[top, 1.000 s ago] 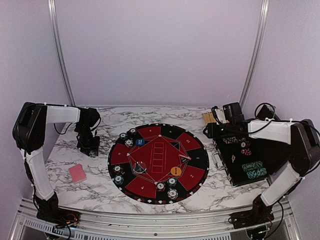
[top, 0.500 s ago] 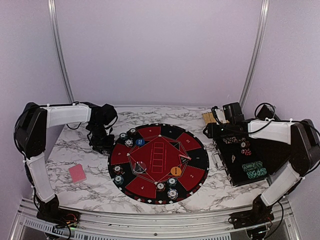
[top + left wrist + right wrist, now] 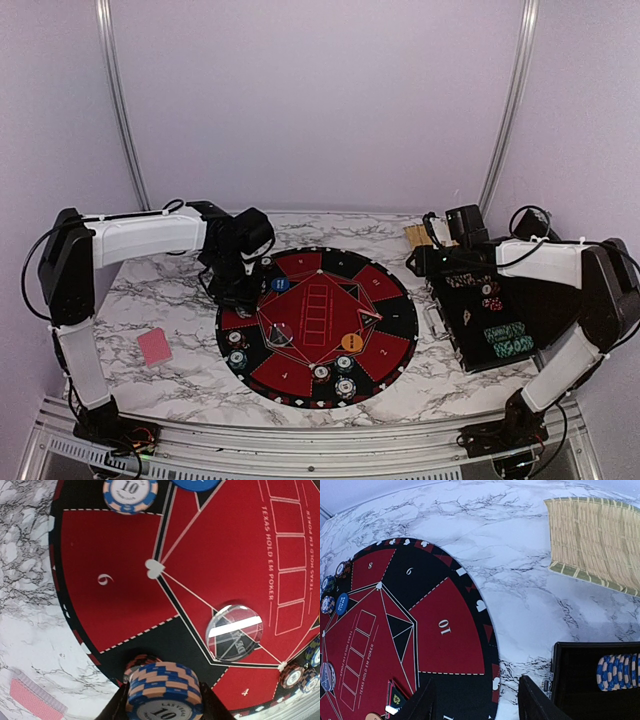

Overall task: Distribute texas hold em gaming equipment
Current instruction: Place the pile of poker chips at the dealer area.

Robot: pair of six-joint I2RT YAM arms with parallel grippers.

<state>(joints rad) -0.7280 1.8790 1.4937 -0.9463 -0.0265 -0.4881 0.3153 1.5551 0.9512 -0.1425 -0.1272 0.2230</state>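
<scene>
Surface [image 3: 140,290]: white marble with dark veins; everything is set on it.
Round mat [image 3: 318,300]: black and red, laid in the middle of the surface, with numbered wedges marked on it.
Black case [image 3: 470,335]: laid open at the right of the mat; rows of chips [image 3: 617,672] are kept inside it.
Left arm [image 3: 150,232]: stretched out over the far left edge of the mat.
Right arm [image 3: 540,262]: held over the far end of the case.
Straw pad [image 3: 590,540]: laid on the surface beyond the case.
Left fingers [image 3: 116,710]: clamped on a chip stack [image 3: 162,685], blue and orange and marked 10, held at the mat's dark rim by wedge 6. It cannot be told if the stack is touching the mat.
Right fingers [image 3: 532,700]: spread apart, with nothing held between them.
Card [image 3: 155,346]: pink-red back up, laid on the surface left of the mat.
Other chips [image 3: 345,385]: small stacks are placed around the mat's rim.
Clear button [image 3: 234,632]: laid flat on the red middle of the mat.
Blue button [image 3: 280,284]: placed on the mat, just beside the left fingers.
Orange button [image 3: 351,342]: placed on the mat's right half.
</scene>
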